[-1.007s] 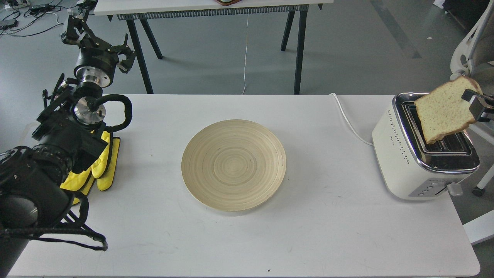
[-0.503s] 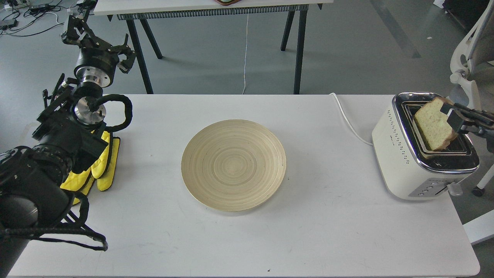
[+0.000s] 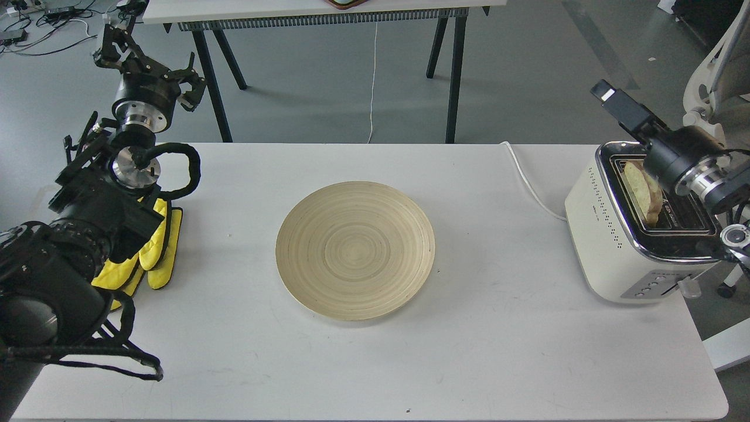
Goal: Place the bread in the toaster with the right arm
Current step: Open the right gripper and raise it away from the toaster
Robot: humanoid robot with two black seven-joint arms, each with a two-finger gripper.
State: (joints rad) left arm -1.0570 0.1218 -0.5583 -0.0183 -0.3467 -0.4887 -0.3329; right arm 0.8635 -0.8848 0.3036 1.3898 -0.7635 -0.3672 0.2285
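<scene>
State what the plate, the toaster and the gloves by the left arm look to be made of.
Plate: likely bamboo or wood, matte, with concentric rings. Toaster: cream body, perhaps painted metal or plastic; chrome-like top mirrors its surroundings. Gloves: yellow fabric with dark trim, seemingly quilted.

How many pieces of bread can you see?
1. The bread is standing in the toaster's slot at the table's right end, partly behind the right arm. The wooden plate holds none. More could be hidden deeper in the slots.

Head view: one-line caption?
Bread sits in the toaster slot, right gripper raised above it, wooden plate bare.
</scene>
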